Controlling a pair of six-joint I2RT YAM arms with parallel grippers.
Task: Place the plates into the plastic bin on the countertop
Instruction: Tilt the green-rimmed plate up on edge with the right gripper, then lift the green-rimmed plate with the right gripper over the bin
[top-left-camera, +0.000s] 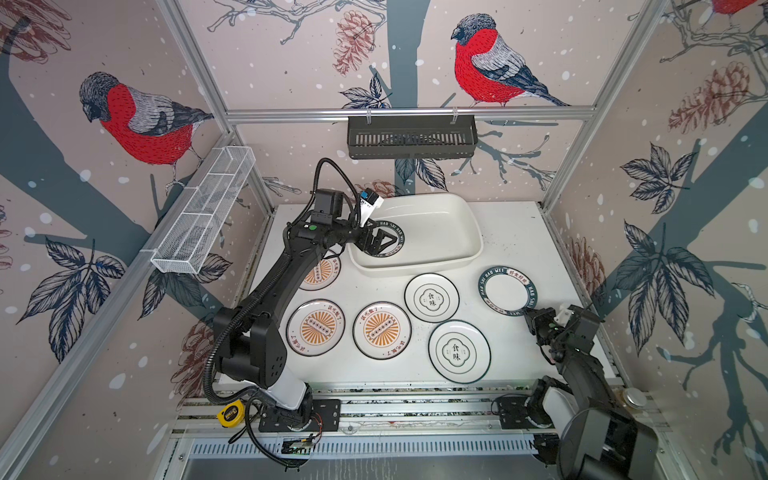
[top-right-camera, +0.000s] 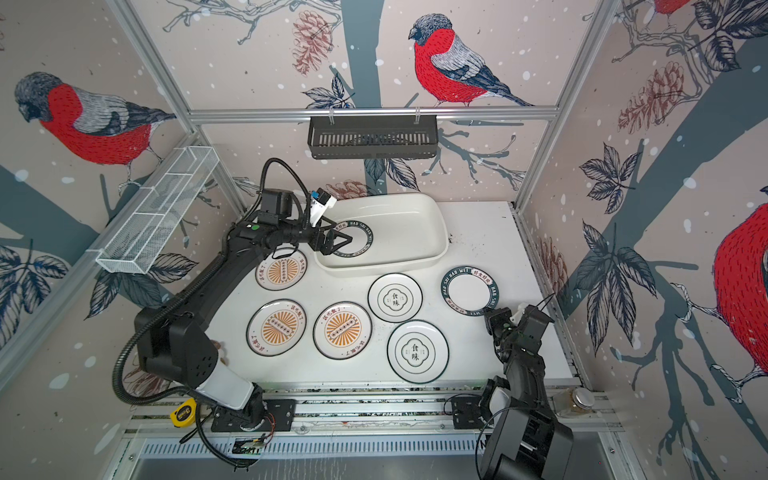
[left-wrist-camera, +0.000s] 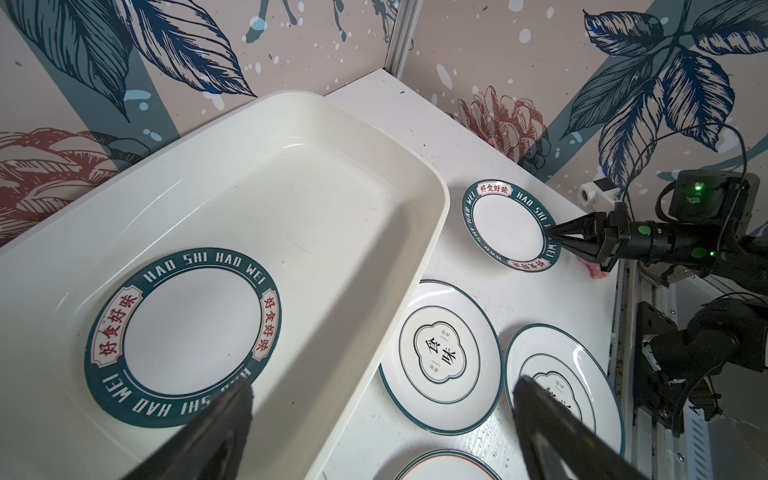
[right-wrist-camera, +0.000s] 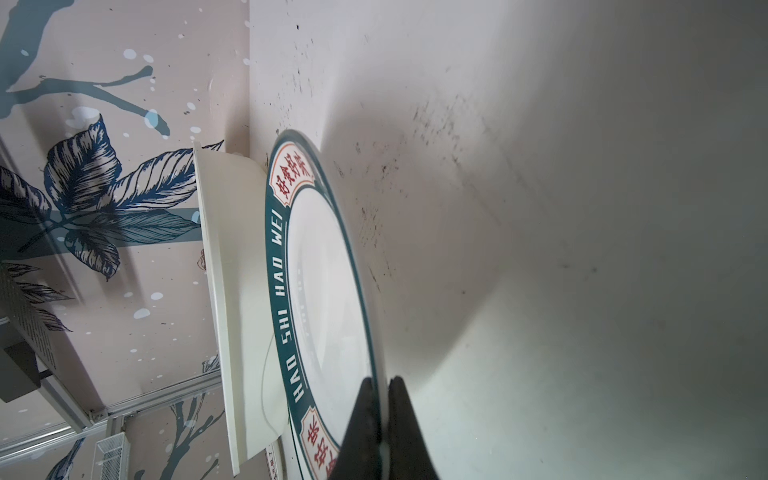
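Observation:
A teal-lettered plate (top-left-camera: 400, 239) (left-wrist-camera: 183, 332) lies flat in the left end of the cream plastic bin (top-left-camera: 473, 232) (left-wrist-camera: 332, 174). My left gripper (top-left-camera: 384, 243) (left-wrist-camera: 384, 384) hovers open above it, holding nothing. A second teal-lettered plate (top-left-camera: 507, 291) (right-wrist-camera: 324, 270) is held up off the countertop (top-left-camera: 515, 232) right of the bin. My right gripper (top-left-camera: 530, 313) (right-wrist-camera: 380, 384) is shut on its near rim. Three sunburst plates (top-left-camera: 381, 330) lie at the front left, the rear one (top-left-camera: 320, 272) partly under my left arm. Two quatrefoil plates (top-left-camera: 431, 298) (top-left-camera: 459, 351) lie in the middle.
A black slotted rack (top-left-camera: 411, 137) hangs on the back rail. A white wire basket (top-left-camera: 203, 208) is fixed to the left wall. A yellow tape measure (top-left-camera: 230, 415) lies on the front rail by my left arm's base.

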